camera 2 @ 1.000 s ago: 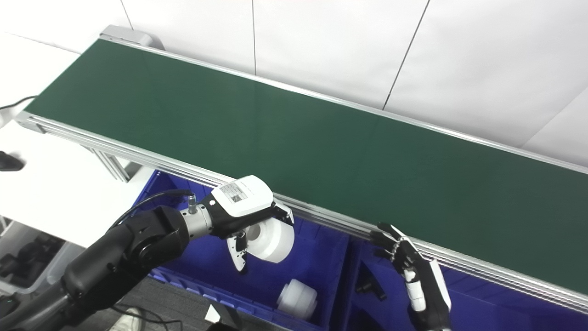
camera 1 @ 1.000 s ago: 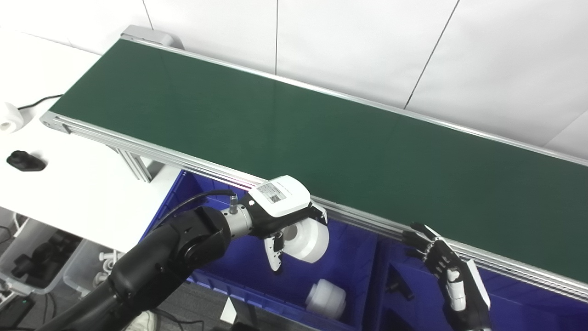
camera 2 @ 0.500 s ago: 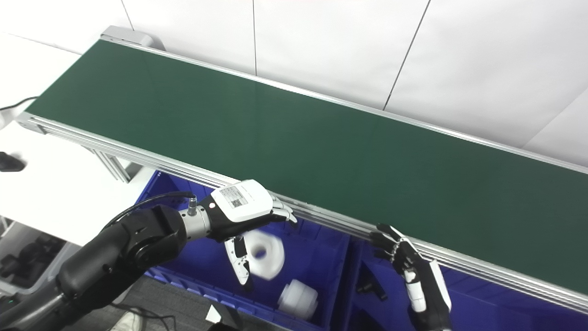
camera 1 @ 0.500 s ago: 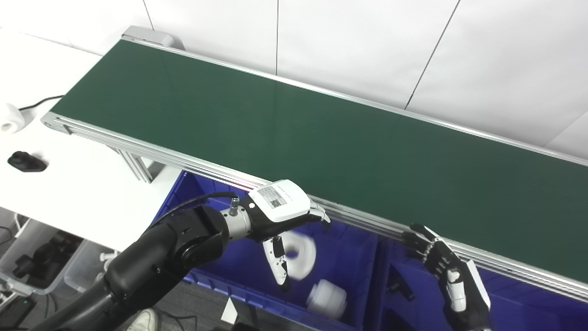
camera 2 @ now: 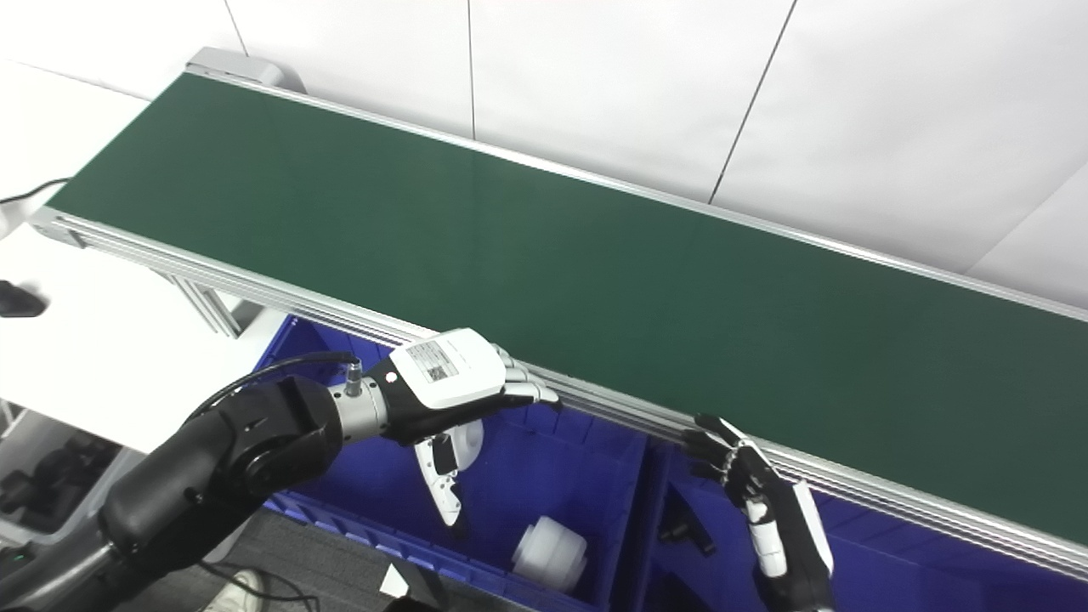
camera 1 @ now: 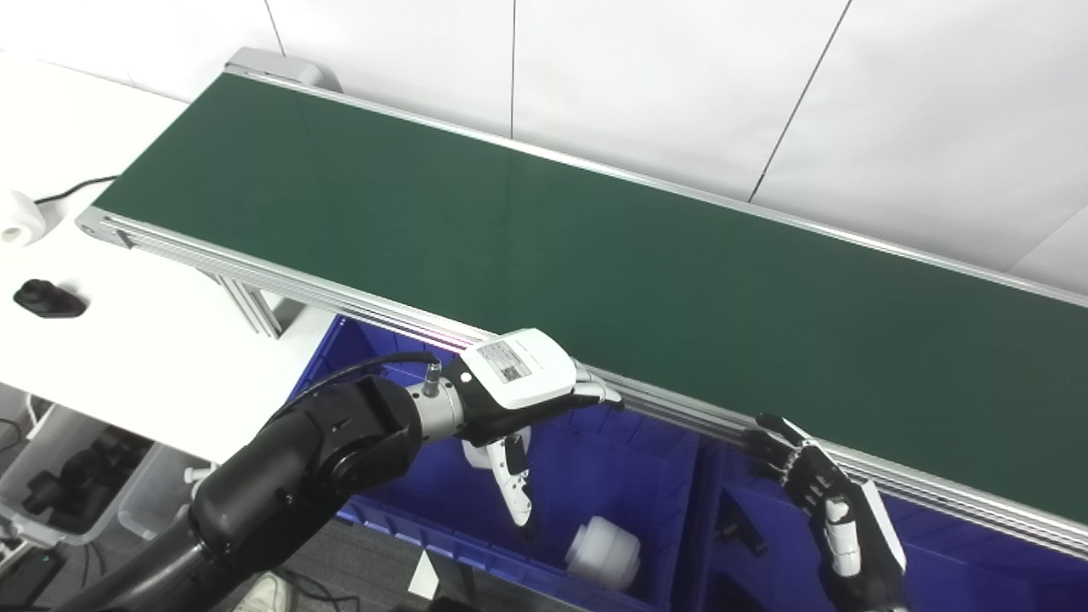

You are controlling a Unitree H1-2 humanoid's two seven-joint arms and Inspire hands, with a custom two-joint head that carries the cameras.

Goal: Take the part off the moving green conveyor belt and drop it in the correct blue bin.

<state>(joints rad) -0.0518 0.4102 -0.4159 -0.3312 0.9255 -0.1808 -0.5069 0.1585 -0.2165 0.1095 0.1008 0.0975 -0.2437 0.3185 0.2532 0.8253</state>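
Below the spread, empty fingers [camera 1: 595, 393] of the left hand [camera 1: 518, 382]: two white parts [camera 1: 602, 552] in the blue bin [camera 1: 646, 459], one half hidden. Right hand [camera 1: 837, 510] splayed wide, holding nothing.

White parts down in the blue bin, green belt bare!

One white round part [camera 1: 602, 552] lies on its side near the front of the left blue bin [camera 1: 646, 459], and a second white part [camera 1: 481, 455] sits further back, mostly hidden behind the left hand [camera 1: 523, 387]. The green conveyor belt [camera 1: 544, 229] runs diagonally just behind the bins, nothing riding on it.
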